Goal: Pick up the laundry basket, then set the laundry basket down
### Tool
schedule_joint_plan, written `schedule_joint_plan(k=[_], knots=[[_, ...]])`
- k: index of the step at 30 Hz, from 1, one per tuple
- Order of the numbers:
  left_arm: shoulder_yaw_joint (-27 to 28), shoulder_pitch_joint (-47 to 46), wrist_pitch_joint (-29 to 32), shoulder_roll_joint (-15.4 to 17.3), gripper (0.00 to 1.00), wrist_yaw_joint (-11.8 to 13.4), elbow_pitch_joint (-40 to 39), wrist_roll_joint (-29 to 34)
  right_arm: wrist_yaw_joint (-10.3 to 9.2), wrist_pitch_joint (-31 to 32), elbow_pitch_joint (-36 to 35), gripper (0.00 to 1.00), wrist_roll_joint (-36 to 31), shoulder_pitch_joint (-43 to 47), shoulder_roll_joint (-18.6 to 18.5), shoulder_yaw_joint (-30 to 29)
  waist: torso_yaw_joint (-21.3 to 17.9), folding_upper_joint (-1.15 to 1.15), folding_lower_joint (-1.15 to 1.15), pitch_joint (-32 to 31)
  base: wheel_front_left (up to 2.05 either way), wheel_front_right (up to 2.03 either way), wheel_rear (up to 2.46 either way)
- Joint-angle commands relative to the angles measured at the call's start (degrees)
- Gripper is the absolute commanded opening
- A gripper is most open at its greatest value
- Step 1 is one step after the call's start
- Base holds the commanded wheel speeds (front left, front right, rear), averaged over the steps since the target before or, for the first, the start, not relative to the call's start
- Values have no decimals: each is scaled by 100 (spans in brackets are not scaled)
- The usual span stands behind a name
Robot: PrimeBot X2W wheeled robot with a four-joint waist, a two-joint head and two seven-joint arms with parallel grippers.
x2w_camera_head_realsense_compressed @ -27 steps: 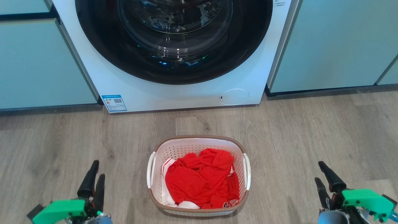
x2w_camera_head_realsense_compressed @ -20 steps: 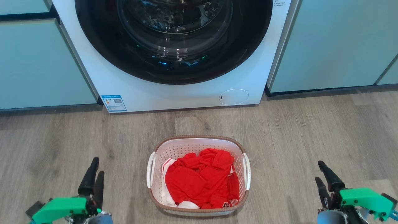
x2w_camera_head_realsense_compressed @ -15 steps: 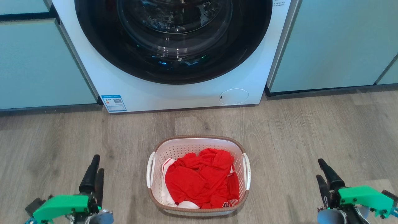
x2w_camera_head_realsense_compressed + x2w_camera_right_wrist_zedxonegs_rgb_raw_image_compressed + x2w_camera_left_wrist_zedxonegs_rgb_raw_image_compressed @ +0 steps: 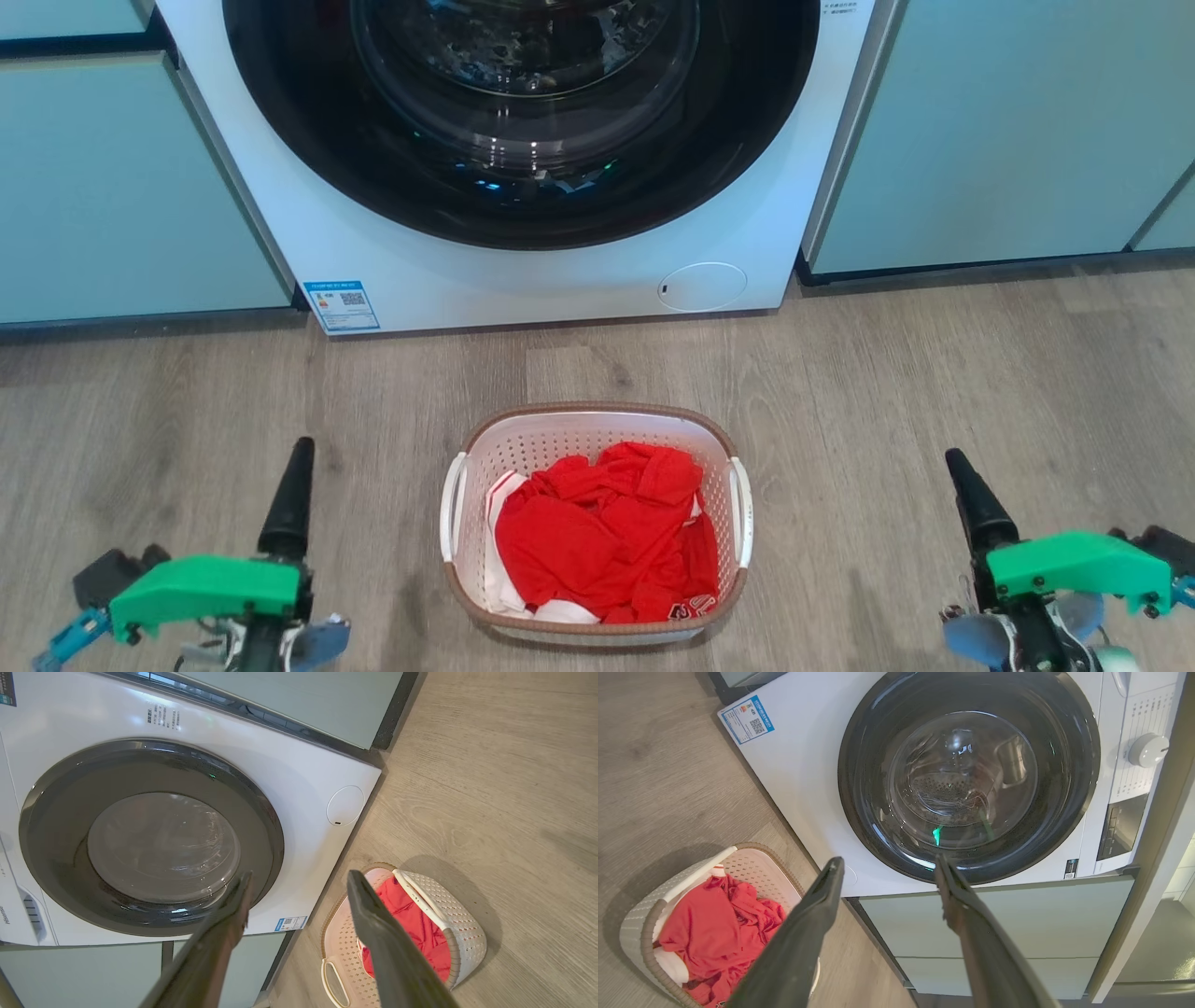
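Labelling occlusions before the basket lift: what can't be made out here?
- Laundry basket floor: head view, covered by red clothes.
- Contents behind washer door: head view, reflections on the glass.
- Blue sticker print: head view, too small.
- Washer panel text: left wrist view, too small.

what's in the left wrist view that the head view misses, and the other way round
Left wrist view, not head view: the washing machine's white dial and dark control panel. Head view, not left wrist view: the laundry basket with its whole rim uncut. Both: the washer's round dark door, its blue label and the red clothes in the basket.
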Motion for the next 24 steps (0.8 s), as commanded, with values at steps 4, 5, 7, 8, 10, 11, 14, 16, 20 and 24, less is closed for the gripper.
schedule_joint_plan(k=[4, 5, 7, 8, 10, 11, 14, 16, 20, 24], knots=[[-59, -298, -116, 64, 100, 86, -352, 535, 9, -122, -313, 100, -454, -323, -52, 129, 0, 0, 0, 7, 0, 0, 0], [-82, -298, -133, 65, 100, 92, -372, 684, 9, -139, -332, 100, -534, -325, -53, 146, 0, 0, 0, 8, 0, 0, 0], [-132, -295, -167, 67, 100, 116, -411, 957, 10, -172, -368, 100, -690, -329, -55, 177, 1, 0, 0, 11, 0, 0, 0], [-152, -291, -184, 68, 100, 141, -430, 1059, 10, -189, -385, 100, -765, -331, -55, 192, 1, 0, 0, 13, 0, 0, 0], [-191, -282, -218, 69, 100, 177, -459, 1280, 10, -223, -416, 100, -916, -336, -57, 222, 0, 0, 0, 15, 0, 0, 0], [-208, -277, -235, 70, 100, 193, -472, 1384, 10, -239, -432, 100, -987, -338, -58, 237, 0, 0, 0, 16, 0, 0, 0], [-264, -257, -303, 75, 100, 251, -529, 1788, 11, -307, -489, 100, -1276, -341, -60, 303, -3, 0, 0, 16, 0, 0, 0], [-289, -241, -336, 87, 100, 285, -559, 1974, 12, -340, -512, 100, -1429, -341, -62, 341, -5, 0, 0, 15, 0, 0, 0], [-329, -220, -387, 117, 100, 348, -599, 2243, 12, -390, -543, 100, -1661, -339, -64, 395, -7, 0, 0, 12, 0, 0, 0], [-388, -190, -455, 162, 100, 435, -651, 2566, 13, -457, -586, 100, -1964, -341, -67, 463, -11, 0, 0, 9, 0, 0, 0]])
